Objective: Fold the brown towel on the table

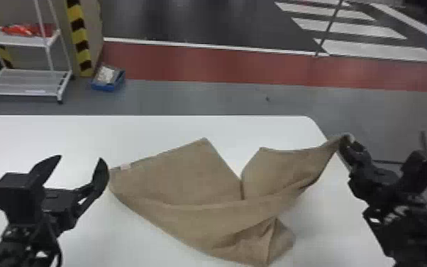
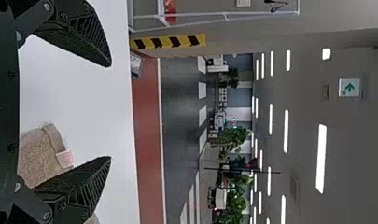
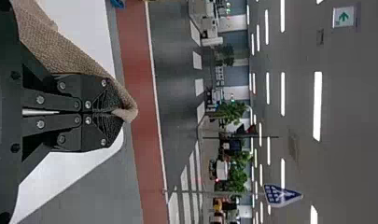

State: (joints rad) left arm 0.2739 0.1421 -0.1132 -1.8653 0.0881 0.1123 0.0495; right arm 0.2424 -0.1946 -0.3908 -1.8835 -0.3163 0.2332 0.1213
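At the head view's right, the right gripper (image 1: 347, 138) is clenched on a corner of the brown towel (image 1: 188, 177), which spreads across centre and lower centre. At left, the left gripper (image 1: 81, 158) is spread, holding nothing, near the towel's pale label (image 1: 125, 166), its print too small to read.

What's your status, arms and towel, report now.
Right gripper shut on brown towel's corner, lifted. Left gripper open, empty. Rest of towel on table, unfolded; nothing seen blocking.
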